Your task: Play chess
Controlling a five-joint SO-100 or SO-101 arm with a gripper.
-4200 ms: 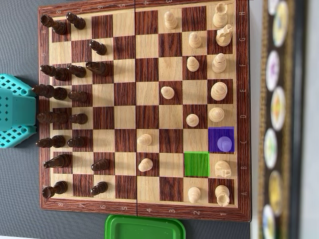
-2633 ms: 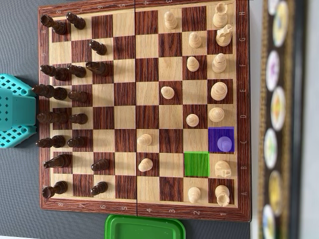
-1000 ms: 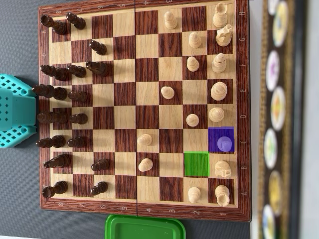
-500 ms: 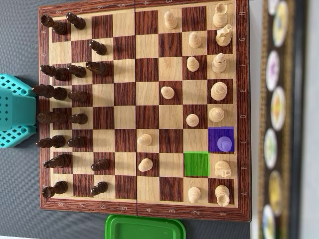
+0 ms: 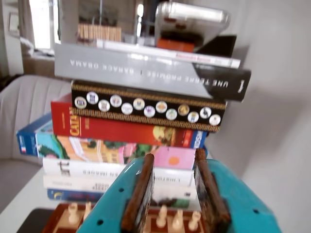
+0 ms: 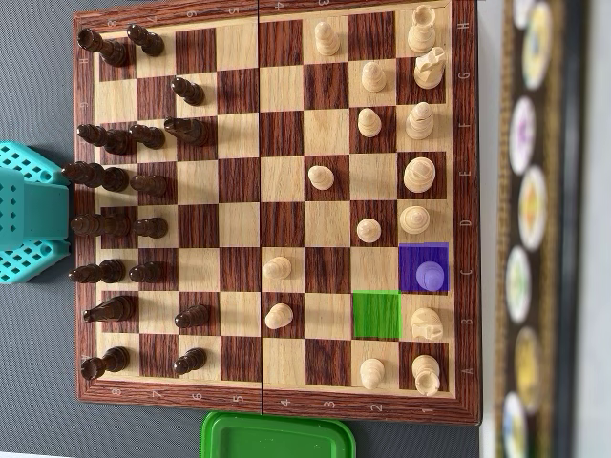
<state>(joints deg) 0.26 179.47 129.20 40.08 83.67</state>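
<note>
A wooden chessboard (image 6: 263,19) fills the overhead view, with dark pieces (image 6: 115,224) on its left side and white pieces (image 6: 417,176) on its right. A purple-tinted square holds a white piece (image 6: 431,275). A green-tinted square (image 6: 376,314) diagonally beside it is bare. A perforated teal object (image 6: 33,215) sits at the board's left edge, by the dark side. In the wrist view the gripper (image 5: 174,158) has its brown-padded jaws apart with nothing between them. White pieces (image 5: 162,216) show far below between the jaws.
A stack of books and game boxes (image 5: 146,104) stands past the white side of the board, at the right edge of the overhead view (image 6: 535,229). A green container lid (image 6: 277,436) lies against the board's bottom edge.
</note>
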